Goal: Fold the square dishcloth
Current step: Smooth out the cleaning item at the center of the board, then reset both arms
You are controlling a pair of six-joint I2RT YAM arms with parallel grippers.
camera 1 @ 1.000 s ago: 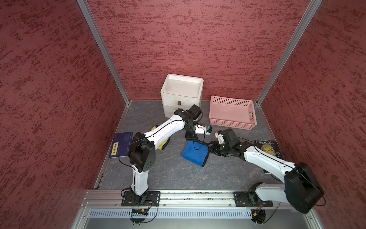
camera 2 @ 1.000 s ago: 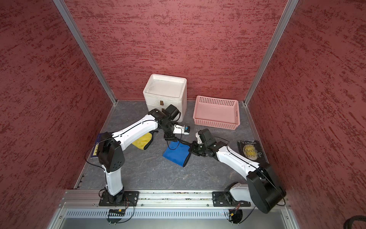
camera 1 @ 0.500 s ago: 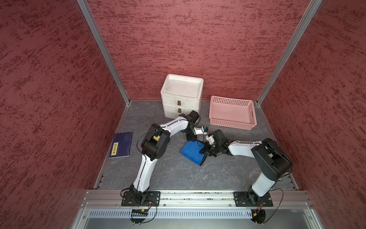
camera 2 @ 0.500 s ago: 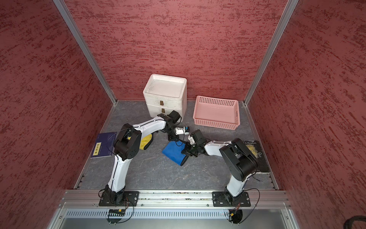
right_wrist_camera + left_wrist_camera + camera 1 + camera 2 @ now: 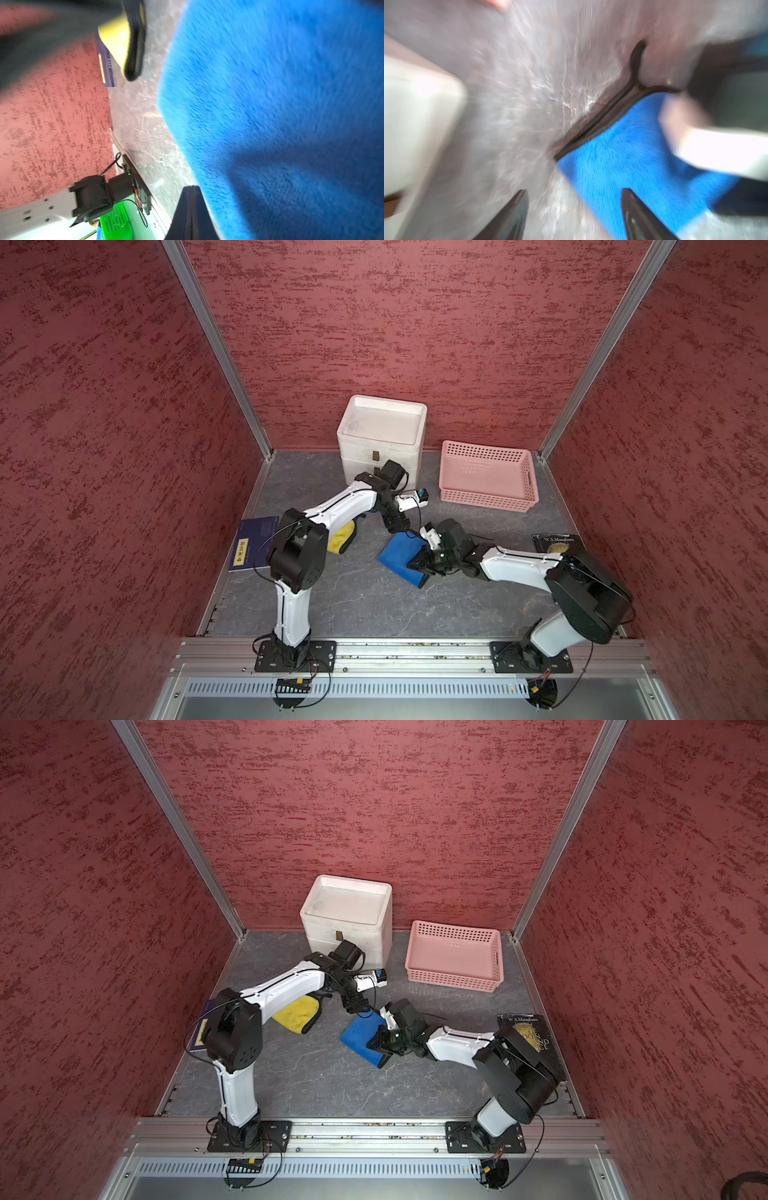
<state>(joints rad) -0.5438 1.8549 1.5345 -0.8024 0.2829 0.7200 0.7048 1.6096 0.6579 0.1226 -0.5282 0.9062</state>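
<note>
In both top views the blue dishcloth point(image 5: 399, 558) point(image 5: 359, 1038) lies on the grey surface point(image 5: 365, 605) between the 2 arms. It is a compact, tilted rectangle with a thicker, darker edge on its near side, and it looks smaller than an open square cloth likely would. I judge that at least 1 fold is finished. The left hand point(image 5: 400, 526) stands at the dishcloth's far corner, but it does not touch the corner; it hangs above it. The right hand point(image 5: 419, 565) lies low on the dishcloth's edge, on the side toward the right arm. A yellow cloth point(image 5: 340, 537) lies apart, under the left arm.

The left wrist view is blurred, but it shows the left hand point(image 5: 574, 191) released. Its 2 fingers point(image 5: 639, 218) are spread wide, with only bare surface and a corner of the dishcloth point(image 5: 623, 155) between them. Along the dishcloth's border 2 black-trimmed layers lie stacked, which supports the fold reading.

The right wrist view shows the right hand point(image 5: 191, 188) clenched, its fingers pressed together. Its tip sits at the edge of the dishcloth point(image 5: 270, 104), where cloth meets surface. It is not visible whether a layer is nipped between the fingers.

What is left, as I judge it, is to settle the edges and clear both hands. Another fold may follow if a smaller packet is wanted.
</note>
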